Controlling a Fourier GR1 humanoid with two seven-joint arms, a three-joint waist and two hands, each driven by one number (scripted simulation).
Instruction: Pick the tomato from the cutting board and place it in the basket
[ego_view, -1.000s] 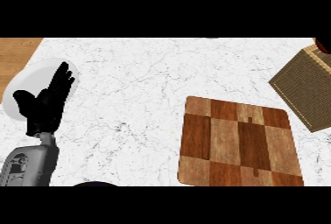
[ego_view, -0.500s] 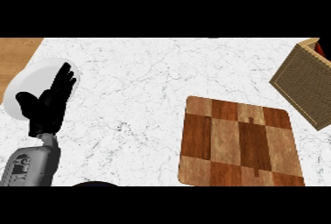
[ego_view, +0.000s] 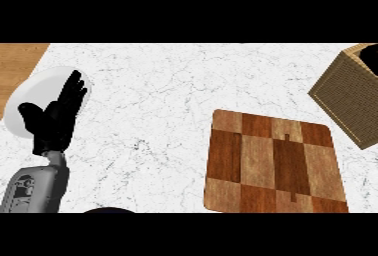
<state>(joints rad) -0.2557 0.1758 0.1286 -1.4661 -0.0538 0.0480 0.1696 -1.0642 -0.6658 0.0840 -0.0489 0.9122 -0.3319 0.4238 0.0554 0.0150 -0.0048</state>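
Observation:
A wooden checkered cutting board (ego_view: 273, 161) lies at the lower right of the marble counter; no tomato shows on it or anywhere in view. A woven basket (ego_view: 348, 97) stands at the right edge, partly cut off, and I cannot see into it. My left hand (ego_view: 53, 120) rests open at the left, fingers up, over a white plate. My right hand shows in part at the basket's opening in the head view.
A white plate (ego_view: 37, 90) sits at the left under the left hand. A strip of wooden surface (ego_view: 18, 60) shows at the upper left corner. A dark round shape (ego_view: 109, 210) peeks in at the bottom edge.
A dark tip at the basket's top right corner one second ago now shows larger. The left hand, board and basket have not moved.

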